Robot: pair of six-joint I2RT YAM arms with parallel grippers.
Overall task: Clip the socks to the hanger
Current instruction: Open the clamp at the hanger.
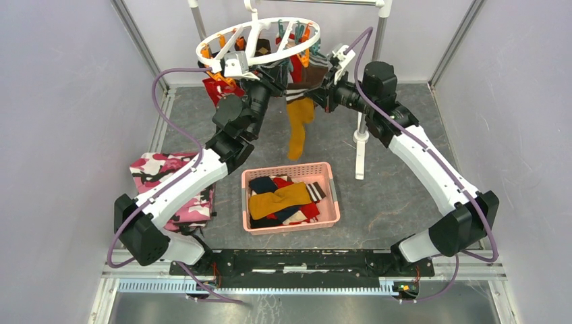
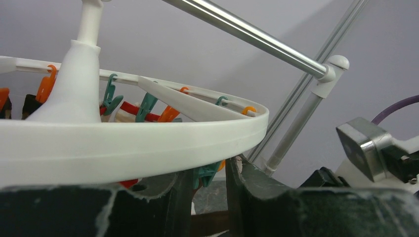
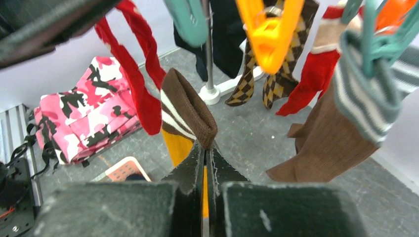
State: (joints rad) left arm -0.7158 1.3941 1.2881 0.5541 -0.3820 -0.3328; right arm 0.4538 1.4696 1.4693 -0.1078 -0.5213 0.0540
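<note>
- The white hanger [image 2: 148,143] fills the view, its outer ring sweeping across the middle from the left edge to a curve at the right.
- Its thick stem [image 2: 74,94] rises at the left, spokes running out to the ring.
- Orange clips [image 2: 45,86] and teal clips [image 2: 109,96] dangle from the inner ring.
- The left hand [image 2: 210,190] sits just under the ring, its dark fingers [image 2: 257,192] partly apart.
- One teal clip [image 2: 205,173] hangs between them; whether they press it is unclear.
- A metal pole [image 2: 247,32] slants behind to a white joint [image 2: 332,69].
- At the right edge are a silver block [image 2: 365,148] and a purple cable [image 2: 395,108].
</note>
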